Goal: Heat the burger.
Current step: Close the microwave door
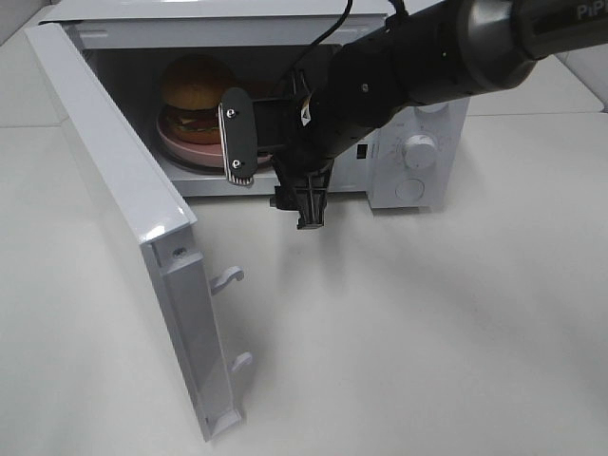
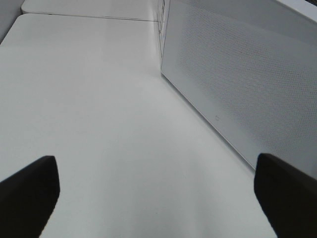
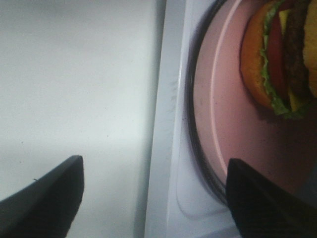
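The burger (image 1: 195, 90) sits on a round pink plate (image 1: 185, 147) inside the open white microwave (image 1: 418, 176). My right gripper (image 1: 271, 176) hangs just in front of the oven's opening, open and empty, with one finger (image 1: 237, 138) before the plate. The right wrist view shows the burger (image 3: 277, 59) on the plate (image 3: 223, 124) over the glass turntable, with my right gripper (image 3: 156, 208) spread wide at the oven's sill. My left gripper (image 2: 158, 198) is open and empty above the table, beside a white perforated panel of the microwave (image 2: 237, 84). It is out of the exterior view.
The microwave door (image 1: 114, 161) stands swung out to the front left, with its latch hooks (image 1: 228, 277) pointing right. Knobs (image 1: 418, 150) sit on the control panel at the right. The white table (image 1: 427, 323) spreads in front.
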You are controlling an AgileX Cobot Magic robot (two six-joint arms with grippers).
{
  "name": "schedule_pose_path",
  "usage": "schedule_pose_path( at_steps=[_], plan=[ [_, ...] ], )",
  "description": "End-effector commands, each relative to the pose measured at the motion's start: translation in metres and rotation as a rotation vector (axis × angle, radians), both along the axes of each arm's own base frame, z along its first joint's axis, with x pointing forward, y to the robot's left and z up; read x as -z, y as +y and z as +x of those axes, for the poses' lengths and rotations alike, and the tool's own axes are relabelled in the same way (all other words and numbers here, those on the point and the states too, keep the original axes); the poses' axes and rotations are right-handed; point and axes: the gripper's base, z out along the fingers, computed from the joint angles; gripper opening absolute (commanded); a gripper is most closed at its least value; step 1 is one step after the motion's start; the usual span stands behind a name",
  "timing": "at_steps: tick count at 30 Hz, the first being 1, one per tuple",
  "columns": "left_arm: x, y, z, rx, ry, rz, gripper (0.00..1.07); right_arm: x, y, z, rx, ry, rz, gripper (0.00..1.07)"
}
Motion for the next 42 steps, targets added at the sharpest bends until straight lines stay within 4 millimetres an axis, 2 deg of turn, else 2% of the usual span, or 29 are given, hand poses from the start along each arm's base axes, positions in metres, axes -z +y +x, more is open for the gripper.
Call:
schedule_pose_path(
  at_steps=[1, 9, 11, 16, 19, 21, 24, 26, 35, 42],
  plan=[
    [-0.001, 0.000, 0.000, 0.002, -0.017, -0.008, 1.00, -0.016, -0.007, -0.009, 0.040, 0.001, 0.050, 0.80],
    [-0.001, 0.000, 0.000, 0.002, -0.017, -0.008, 1.00, -0.028, -0.018, -0.023, 0.104, 0.034, 0.106, 0.78],
    [-0.001, 0.000, 0.000, 0.002, -0.017, -0.008, 1.00, -0.036, -0.030, -0.031, 0.169, 0.061, 0.152, 0.78],
    [-0.001, 0.000, 0.000, 0.002, -0.017, -0.008, 1.00, -0.049, -0.043, -0.047, 0.283, 0.124, 0.242, 0.77],
    [-0.001, 0.000, 0.000, 0.002, -0.017, -0.008, 1.00, -0.051, -0.044, -0.049, 0.303, 0.134, 0.260, 0.77],
    [-0.001, 0.000, 0.000, 0.002, -0.017, -0.008, 1.00, -0.060, -0.057, -0.061, 0.381, 0.168, 0.323, 0.77],
    [-0.001, 0.000, 0.000, 0.002, -0.017, -0.008, 1.00, -0.060, -0.060, -0.063, 0.404, 0.181, 0.333, 0.77],
    [-0.001, 0.000, 0.000, 0.002, -0.017, -0.008, 1.00, -0.066, -0.071, -0.075, 0.484, 0.232, 0.341, 0.77],
    [-0.001, 0.000, 0.000, 0.002, -0.017, -0.008, 1.00, -0.082, -0.090, -0.096, 0.675, 0.341, 0.367, 0.76],
    [-0.001, 0.000, 0.000, 0.002, -0.017, -0.008, 1.00, -0.097, -0.108, -0.116, 0.804, 0.409, 0.324, 0.76]
  ],
)
